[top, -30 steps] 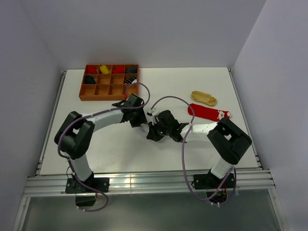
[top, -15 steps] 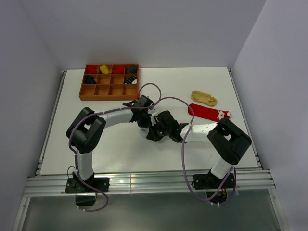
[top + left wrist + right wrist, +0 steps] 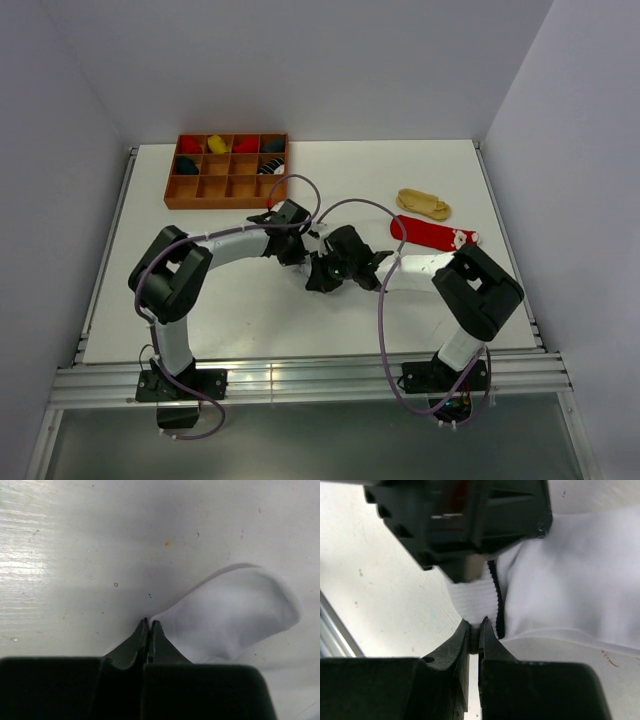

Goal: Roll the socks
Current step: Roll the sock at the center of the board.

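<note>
White tabletop carries a brown wooden tray beyond and left of the left gripper. Off to the right of the right gripper lies a red sock, with a tan sock just beyond it. Between the two grippers lies the white sock: the left gripper's jaws are pressed together on one tapering corner, and the right gripper's jaws, almost closed, pinch the ribbed cuff beside its black stripe.
</note>
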Robot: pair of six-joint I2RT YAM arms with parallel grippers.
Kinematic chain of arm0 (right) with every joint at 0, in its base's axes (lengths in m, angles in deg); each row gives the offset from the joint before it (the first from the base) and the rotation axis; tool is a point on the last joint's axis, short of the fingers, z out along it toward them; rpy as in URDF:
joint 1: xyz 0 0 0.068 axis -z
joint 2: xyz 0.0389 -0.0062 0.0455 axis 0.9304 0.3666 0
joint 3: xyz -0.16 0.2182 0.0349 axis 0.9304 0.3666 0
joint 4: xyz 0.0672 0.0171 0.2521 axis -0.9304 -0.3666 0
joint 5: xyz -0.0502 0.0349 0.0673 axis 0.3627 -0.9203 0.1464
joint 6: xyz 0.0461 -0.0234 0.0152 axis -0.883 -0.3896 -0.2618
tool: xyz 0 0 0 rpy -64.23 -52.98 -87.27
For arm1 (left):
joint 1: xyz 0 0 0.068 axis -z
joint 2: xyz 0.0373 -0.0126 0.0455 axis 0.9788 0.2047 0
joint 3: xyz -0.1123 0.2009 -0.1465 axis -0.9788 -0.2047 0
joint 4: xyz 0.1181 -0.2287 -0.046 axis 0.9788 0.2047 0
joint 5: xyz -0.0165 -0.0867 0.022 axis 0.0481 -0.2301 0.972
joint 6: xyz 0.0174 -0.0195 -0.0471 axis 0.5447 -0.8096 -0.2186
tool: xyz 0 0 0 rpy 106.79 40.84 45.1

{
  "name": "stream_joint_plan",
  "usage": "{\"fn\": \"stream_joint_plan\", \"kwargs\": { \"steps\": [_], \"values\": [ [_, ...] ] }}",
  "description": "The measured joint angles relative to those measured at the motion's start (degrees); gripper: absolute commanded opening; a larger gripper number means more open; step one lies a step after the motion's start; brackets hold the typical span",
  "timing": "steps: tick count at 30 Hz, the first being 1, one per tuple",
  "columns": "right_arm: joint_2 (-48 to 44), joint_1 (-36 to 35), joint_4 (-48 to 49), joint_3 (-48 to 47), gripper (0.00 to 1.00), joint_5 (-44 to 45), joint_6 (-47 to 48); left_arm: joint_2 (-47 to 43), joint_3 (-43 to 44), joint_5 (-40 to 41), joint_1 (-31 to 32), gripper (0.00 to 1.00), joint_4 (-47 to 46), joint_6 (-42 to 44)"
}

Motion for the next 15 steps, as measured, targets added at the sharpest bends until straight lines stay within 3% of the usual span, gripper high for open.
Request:
{"fn": "stream_joint_plan", "kwargs": {
  "steps": [4,7,10,15],
  "values": [
    [0.1,2.3,-0.2,0.0,0.00,-3.0,-2.8,0.0,0.0,0.2,0.0,0.01,0.2,-0.4],
    [1.3,4.1,0.3,0.0,0.00,-5.6,-4.8,0.0,0.0,0.2,0.0,0.13,0.1,-0.5],
    [2.8,6.1,1.6,0.0,0.00,-9.4,-6.7,-0.2,-0.2,0.4,0.0,0.32,0.0,-0.8],
    [5.2,8.9,3.6,0.0,0.00,-15.1,-10.1,-2.4,-1.3,3.3,-0.7,0.49,1.6,-1.9]
  ]
}}
